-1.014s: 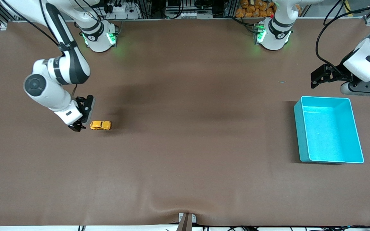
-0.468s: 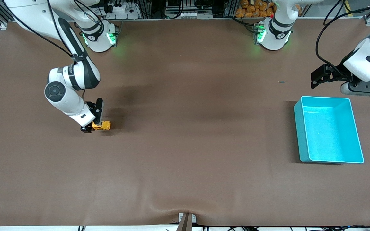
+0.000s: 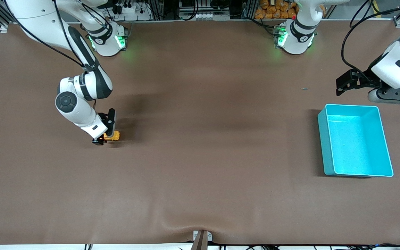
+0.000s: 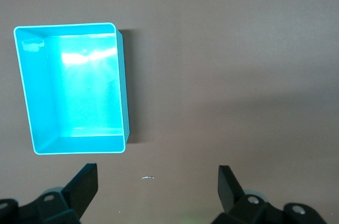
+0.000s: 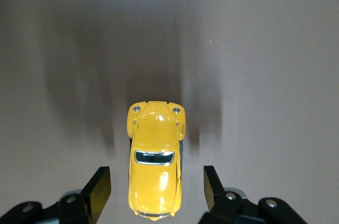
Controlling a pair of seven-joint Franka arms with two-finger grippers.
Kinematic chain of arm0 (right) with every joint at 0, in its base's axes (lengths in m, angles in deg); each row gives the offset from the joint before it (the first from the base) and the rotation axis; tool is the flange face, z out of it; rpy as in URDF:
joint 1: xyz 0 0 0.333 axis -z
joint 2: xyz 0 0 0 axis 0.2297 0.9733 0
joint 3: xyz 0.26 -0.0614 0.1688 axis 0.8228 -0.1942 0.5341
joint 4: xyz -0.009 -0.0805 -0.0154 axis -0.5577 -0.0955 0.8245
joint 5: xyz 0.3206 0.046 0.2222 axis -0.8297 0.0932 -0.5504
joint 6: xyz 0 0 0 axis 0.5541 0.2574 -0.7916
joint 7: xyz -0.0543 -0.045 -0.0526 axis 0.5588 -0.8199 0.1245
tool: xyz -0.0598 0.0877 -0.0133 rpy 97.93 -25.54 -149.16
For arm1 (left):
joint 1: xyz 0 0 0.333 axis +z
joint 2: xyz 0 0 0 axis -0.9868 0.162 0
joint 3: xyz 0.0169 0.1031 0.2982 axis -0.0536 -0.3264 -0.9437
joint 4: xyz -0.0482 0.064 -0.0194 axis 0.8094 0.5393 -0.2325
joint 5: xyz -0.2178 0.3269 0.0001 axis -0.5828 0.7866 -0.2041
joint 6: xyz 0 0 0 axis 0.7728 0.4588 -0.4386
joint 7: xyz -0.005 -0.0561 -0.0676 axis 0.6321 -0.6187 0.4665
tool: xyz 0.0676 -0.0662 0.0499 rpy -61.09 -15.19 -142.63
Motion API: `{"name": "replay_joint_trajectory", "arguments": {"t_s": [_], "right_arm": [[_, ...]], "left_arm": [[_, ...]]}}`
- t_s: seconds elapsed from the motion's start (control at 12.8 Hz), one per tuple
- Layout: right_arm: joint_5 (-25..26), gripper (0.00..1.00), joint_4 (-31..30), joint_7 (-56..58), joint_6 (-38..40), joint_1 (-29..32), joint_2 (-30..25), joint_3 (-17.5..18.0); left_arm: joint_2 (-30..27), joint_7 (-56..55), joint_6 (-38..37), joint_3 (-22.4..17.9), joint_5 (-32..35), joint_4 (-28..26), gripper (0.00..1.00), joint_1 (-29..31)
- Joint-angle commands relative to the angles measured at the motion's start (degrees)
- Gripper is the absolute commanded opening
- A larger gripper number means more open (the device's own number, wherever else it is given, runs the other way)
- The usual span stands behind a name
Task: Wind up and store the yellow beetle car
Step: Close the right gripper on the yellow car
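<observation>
The task is barely begun. The yellow beetle car (image 3: 112,136) sits on the brown table (image 3: 200,166) toward the right arm's end, and the teal bin (image 3: 327,146) that I take to be its home stands empty, well apart from it toward the left arm's end. Nothing is wound and nothing is stored yet; gripping, winding, carrying and dropping all look to be ahead.

The right gripper (image 3: 103,136) is down at the car, its fingers spread with the car's rear half between them. In the right wrist view the car (image 5: 154,166) lies lengthwise in the gap, one finger (image 5: 99,188) on each side, with a clear strip of table showing between each finger and the body, so they are not pinching it.

The left gripper (image 4: 157,181) waits up in the air over the table beside the bin (image 4: 124,97), fingers spread and empty.

From the front, the right gripper covers most of the car, leaving only its nose showing. The wheels are mostly hidden under the body. Whether the car has a winding key, or winds by being pulled back, I cannot make out.
</observation>
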Motion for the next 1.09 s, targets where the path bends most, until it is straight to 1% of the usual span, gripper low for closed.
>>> {"name": "replay_joint_trajectory", "arguments": {"t_s": [0.0,0.08,0.23,0.47,0.55,0.7,1.01], "right_arm": [[1.1,0.66,-0.8,-0.6,-1.9,-0.8,0.8,-0.1],[1.1,0.60,-0.7,-0.6,-2.0,-0.9,1.1,-0.1],[1.2,0.42,-0.8,-0.6,-2.0,-0.9,1.1,-0.1],[1.3,0.24,-1.0,-0.5,-2.0,-0.9,1.4,-0.2],[1.3,0.20,-1.0,-0.5,-2.0,-0.9,2.0,-0.2],[1.3,0.18,-0.9,-0.4,-2.0,-0.8,2.6,-0.2],[1.3,0.18,-0.3,0.6,-3.9,0.3,4.9,-0.5]], "left_arm": [[-1.2,0.9,0.1,0.3,0.9,-0.6,1.00,0.4],[-1.1,0.9,0.1,0.3,0.9,-0.6,1.00,0.4],[-1.1,0.9,0.1,0.3,0.9,-0.6,1.00,0.4],[-1.2,0.9,0.1,0.3,0.9,-0.6,1.00,0.3],[-1.2,0.9,0.1,0.3,0.9,-0.6,1.00,0.3],[-1.1,0.9,0.1,0.3,0.9,-0.6,1.00,0.3],[-1.1,0.9,0.1,0.3,0.9,-0.6,1.00,0.4]]}}
